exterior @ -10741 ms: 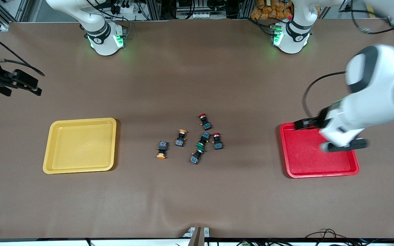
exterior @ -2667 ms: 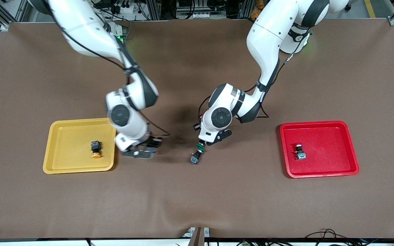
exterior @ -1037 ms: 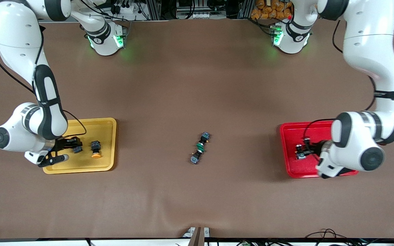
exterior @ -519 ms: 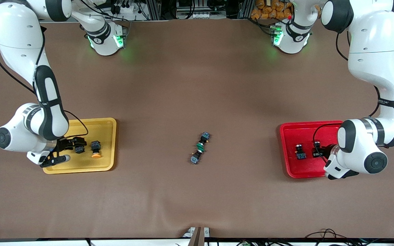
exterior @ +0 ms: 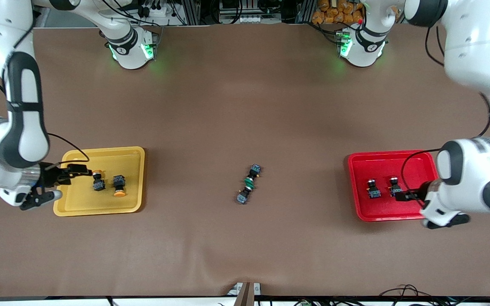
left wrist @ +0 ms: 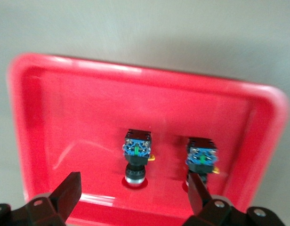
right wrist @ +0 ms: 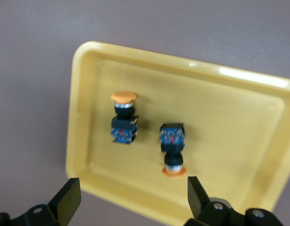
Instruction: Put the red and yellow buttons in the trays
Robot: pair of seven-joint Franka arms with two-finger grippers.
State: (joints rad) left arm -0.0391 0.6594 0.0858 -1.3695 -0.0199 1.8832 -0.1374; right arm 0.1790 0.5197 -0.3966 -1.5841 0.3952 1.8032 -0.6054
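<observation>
The yellow tray (exterior: 130, 170) holds two yellow buttons (exterior: 97, 180) (exterior: 119, 186), side by side. The red tray (exterior: 415, 168) holds two red buttons (exterior: 372, 189) (exterior: 394, 187), side by side. My right gripper (exterior: 57, 183) is open and empty over the yellow tray's edge at the right arm's end. My left gripper (exterior: 430, 208) is open and empty over the red tray's corner. The right wrist view shows the yellow tray (right wrist: 229, 122), both yellow buttons (right wrist: 124, 117) (right wrist: 172, 148) and the open gripper (right wrist: 132, 197). The left wrist view shows the red tray (left wrist: 65, 122), both red buttons (left wrist: 137, 155) (left wrist: 200, 160) and the open gripper (left wrist: 133, 195).
Two green-capped switches (exterior: 249, 183) lie cap to cap on the brown table mat between the trays. The two arm bases stand along the edge farthest from the front camera.
Both grippers have let go of a button and drawn back from it toward their own ends of the table. The second yellow and second red button now lie free in their trays.
</observation>
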